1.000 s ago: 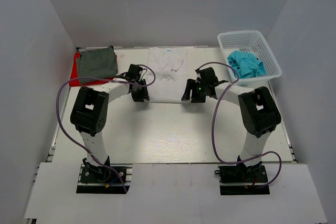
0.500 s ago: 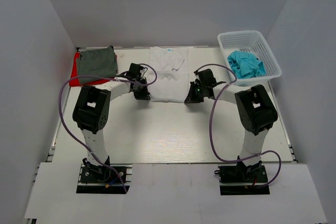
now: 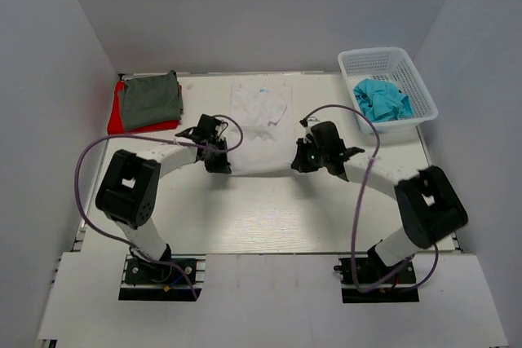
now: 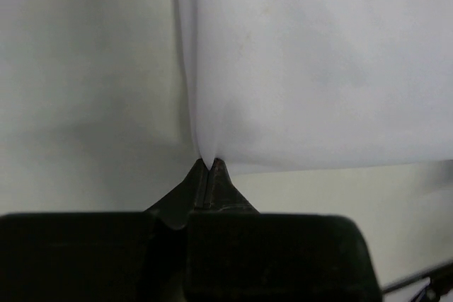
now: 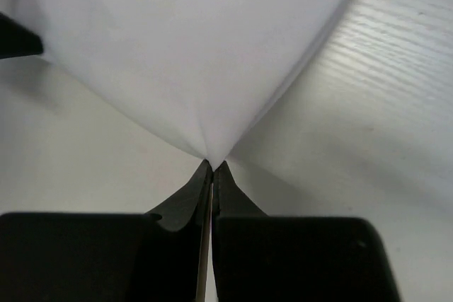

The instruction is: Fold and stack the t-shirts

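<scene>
Red t-shirt [image 3: 116, 114] mostly hidden beneath folded grey-green t-shirt [image 3: 151, 99].

Robot lab cell: plain grey partition walls [image 3: 49, 79] enclose a white wood-grain table [image 3: 269, 209]; two cabled black-and-white arms [image 3: 129, 191] bolted at near edge.

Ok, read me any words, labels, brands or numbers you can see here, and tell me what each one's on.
Nothing here can be read.
On the white shirt, a small blue tag sits at the collar: too small to read.
The grey-green shirt, red shirt, turquoise shirt and basket show no text.
Both wrist views show only plain white cloth.
</scene>
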`<state>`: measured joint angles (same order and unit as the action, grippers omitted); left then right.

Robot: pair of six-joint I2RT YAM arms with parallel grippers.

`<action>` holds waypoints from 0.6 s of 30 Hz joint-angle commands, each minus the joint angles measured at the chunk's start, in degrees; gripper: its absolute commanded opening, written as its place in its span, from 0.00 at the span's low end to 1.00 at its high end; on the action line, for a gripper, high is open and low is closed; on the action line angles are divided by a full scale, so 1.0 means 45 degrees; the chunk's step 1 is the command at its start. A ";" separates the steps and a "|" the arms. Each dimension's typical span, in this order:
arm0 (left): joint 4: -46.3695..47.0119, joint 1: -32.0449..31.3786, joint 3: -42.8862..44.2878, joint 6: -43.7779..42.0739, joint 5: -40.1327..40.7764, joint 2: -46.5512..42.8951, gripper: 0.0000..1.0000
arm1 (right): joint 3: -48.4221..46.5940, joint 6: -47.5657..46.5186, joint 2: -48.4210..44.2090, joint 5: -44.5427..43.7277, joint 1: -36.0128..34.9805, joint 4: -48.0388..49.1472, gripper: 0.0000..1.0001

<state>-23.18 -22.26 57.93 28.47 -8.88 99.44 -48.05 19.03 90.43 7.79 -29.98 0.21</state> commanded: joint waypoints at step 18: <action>-0.2212 -0.1928 -0.1235 0.1916 0.0000 -0.7918 0.00 | 0.0386 0.0420 -0.7050 -0.3215 -0.2147 -0.3581 0.00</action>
<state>-31.83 -30.70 49.17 35.27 -11.29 64.34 -43.18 19.64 58.74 -1.98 -39.75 -14.55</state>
